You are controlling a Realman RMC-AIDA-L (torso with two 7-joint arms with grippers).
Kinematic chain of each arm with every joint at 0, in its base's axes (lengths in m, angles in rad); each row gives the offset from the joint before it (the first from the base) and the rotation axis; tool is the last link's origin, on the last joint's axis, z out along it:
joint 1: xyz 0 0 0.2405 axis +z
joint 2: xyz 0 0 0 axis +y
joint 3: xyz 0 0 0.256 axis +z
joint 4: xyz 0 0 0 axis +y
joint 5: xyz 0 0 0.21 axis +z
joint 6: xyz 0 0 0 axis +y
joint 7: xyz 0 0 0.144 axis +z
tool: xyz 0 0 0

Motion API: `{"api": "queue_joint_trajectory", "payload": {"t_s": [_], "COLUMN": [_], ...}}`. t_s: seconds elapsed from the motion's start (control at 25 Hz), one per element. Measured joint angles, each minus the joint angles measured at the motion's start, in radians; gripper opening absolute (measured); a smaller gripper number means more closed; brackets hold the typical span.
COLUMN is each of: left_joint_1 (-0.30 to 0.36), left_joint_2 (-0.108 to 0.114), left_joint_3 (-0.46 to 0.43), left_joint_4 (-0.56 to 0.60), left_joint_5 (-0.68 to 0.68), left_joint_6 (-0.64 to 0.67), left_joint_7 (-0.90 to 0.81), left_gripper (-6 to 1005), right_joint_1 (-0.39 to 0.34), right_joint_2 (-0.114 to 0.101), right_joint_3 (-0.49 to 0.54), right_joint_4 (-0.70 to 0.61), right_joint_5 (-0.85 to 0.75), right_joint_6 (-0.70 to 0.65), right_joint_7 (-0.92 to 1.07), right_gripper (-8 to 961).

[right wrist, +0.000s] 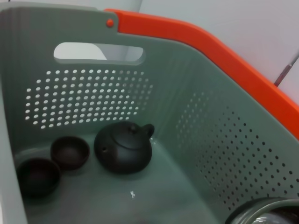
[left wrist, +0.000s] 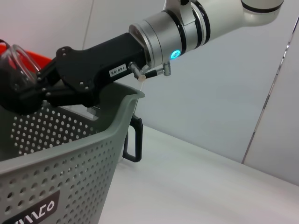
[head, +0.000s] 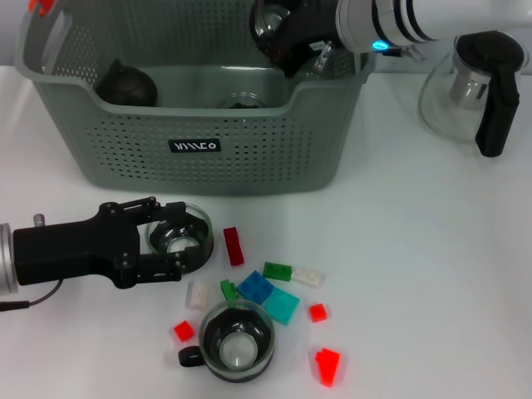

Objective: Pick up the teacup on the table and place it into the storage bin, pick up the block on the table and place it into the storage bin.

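Observation:
The grey-green storage bin [head: 249,158] stands at the back of the table. My right gripper [head: 278,37] hangs over the bin's far right corner, shut on a glass teacup [head: 268,23]. The left wrist view shows this gripper [left wrist: 25,88] and its teacup [left wrist: 14,58] above the bin's rim [left wrist: 70,154]. My left gripper [head: 179,237] hangs above the table in front of the bin. Its fingers [head: 162,208] are open above a second glass teacup [head: 176,238], which stands on the table. A red block [head: 233,246] lies just to the right of it.
Several small blocks lie scattered in front, among them green [head: 277,271], blue [head: 255,288] and cyan [head: 283,305]. A third glass cup [head: 237,341] stands near the front edge. The bin [right wrist: 93,93] holds a dark teapot [right wrist: 124,148] and small dark cups [right wrist: 70,151]. A glass teapot [head: 465,91] stands at the back right.

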Motion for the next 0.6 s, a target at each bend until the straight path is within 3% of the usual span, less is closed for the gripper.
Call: {"api": "queue_joint_trajectory", "payload": {"t_s": [0.6], "left_joint_1": [0.003], "left_joint_2": [-0.002], "left_joint_3": [0.0], "left_joint_4": [-0.002], "left_joint_5": [-0.001], "left_joint_6": [0.0], "left_joint_7": [0.0], "left_gripper": [828], "right_joint_1": [-0.002], "right_joint_2": [0.0], "right_joint_3": [-0.002], "right_joint_4": [0.015], "right_joint_5": [0.0], "right_joint_6": [-0.001], "right_joint_7": [0.003], "right_gripper": [126]}}
